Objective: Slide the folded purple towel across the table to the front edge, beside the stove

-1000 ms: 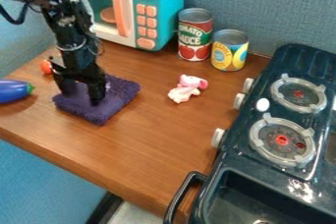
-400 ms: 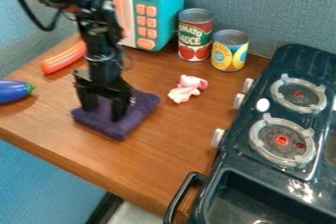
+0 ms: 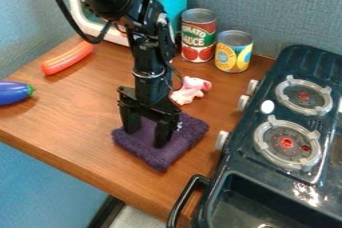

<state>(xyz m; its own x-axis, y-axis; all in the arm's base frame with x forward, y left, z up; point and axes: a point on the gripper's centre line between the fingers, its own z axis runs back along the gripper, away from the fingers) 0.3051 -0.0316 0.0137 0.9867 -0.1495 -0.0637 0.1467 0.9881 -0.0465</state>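
Black gripper (image 3: 145,136) on a purple cloth (image 3: 164,160), center of the frame.
In the camera view its 2 fingers stand wide apart, tips down on the cloth, which lies on the wooden table (image 3: 73,127) just below center. A pink-and-white toy (image 3: 190,91) sits near the cloth (close behind the arm), with 2 cans, 1 red (image 3: 198,36) and 1 yellow (image 3: 234,52), at upper center. An orange-red sausage (image 3: 67,59) and a purple eggplant (image 3: 13,93) lie at left; the dark stove (image 3: 259,174) fills the right.

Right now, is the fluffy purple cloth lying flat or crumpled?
Flat: it shows a square outline on the brown wooden table, beneath the black two-fingered tool.
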